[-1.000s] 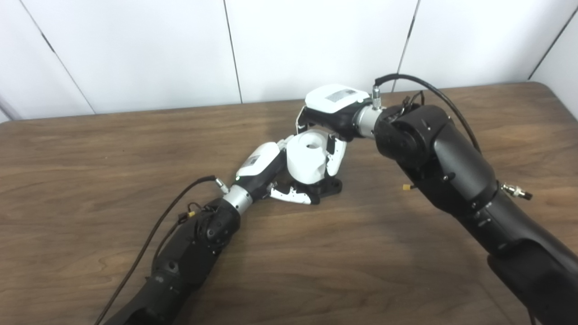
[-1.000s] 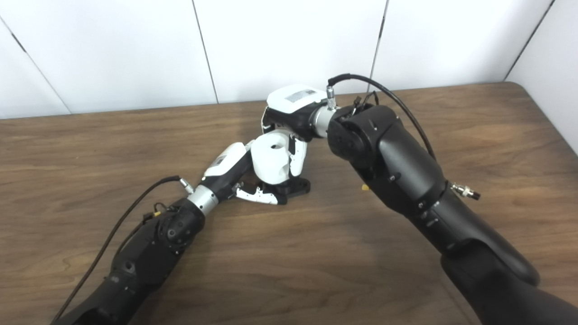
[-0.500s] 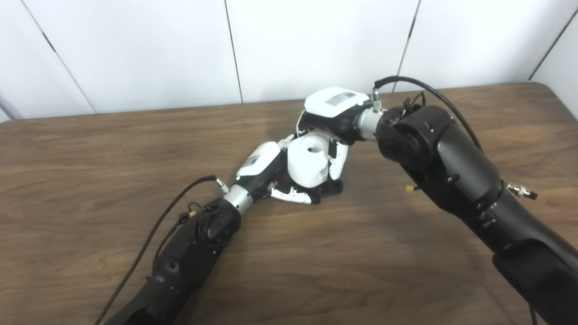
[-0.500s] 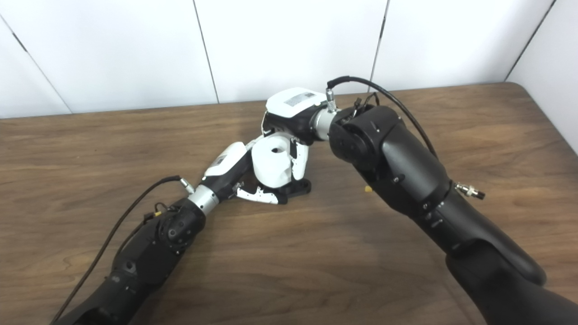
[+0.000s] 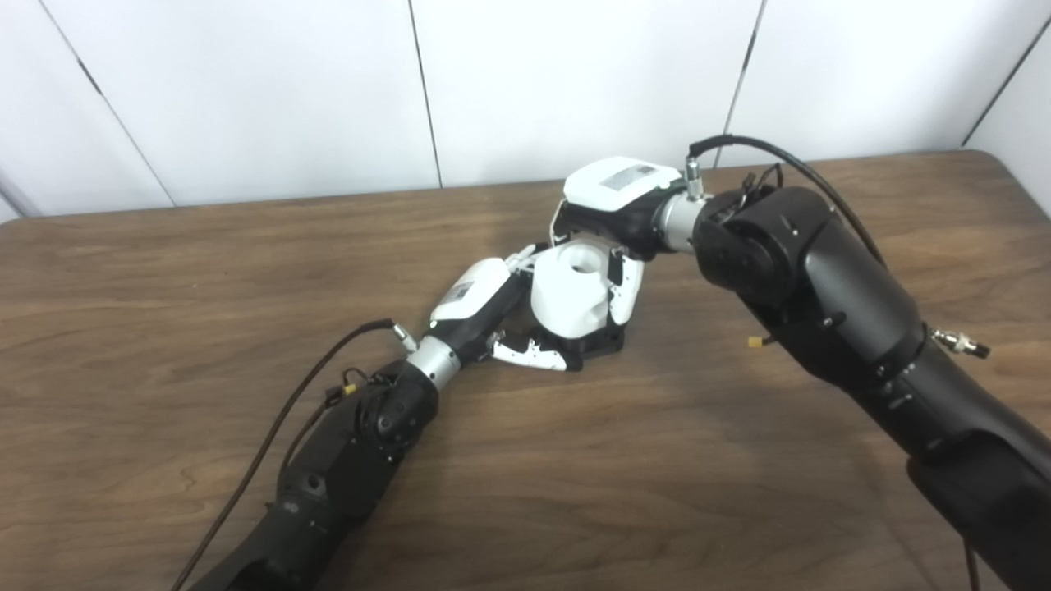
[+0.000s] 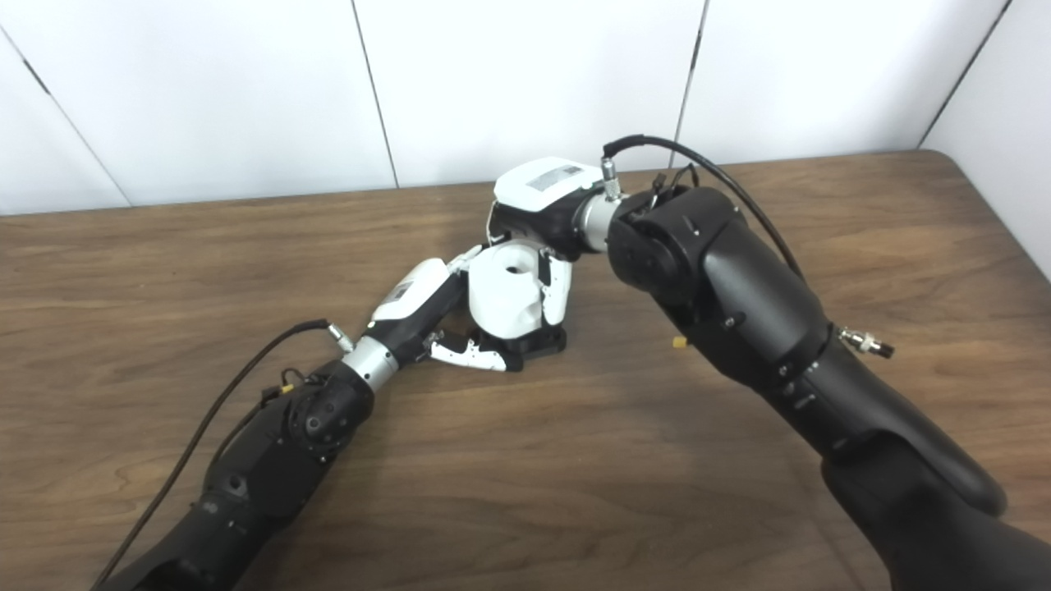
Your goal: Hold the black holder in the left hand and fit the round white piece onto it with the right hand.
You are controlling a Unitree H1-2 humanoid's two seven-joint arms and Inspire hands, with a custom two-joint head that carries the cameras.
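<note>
Right hand (image 5: 612,215) comes in from above, fingers curled down around the round white piece (image 5: 572,289), gripping it. The piece sits low on the black holder (image 5: 593,343), which rests on the wooden table (image 5: 164,271) near the middle. Left hand (image 5: 493,308) is at the holder's left side, fingers wrapped along its base, pinning it. Whether the piece is fully seated — can't tell, the joint is hidden by both hands.

Risks (judgement only): the piece looks slightly tilted, so pushing down off-axis could jam it. The left hand grips only the low edge, so a sideways shove could slide or tip the holder. Letting go early may leave the piece crooked or let it topple.
</note>
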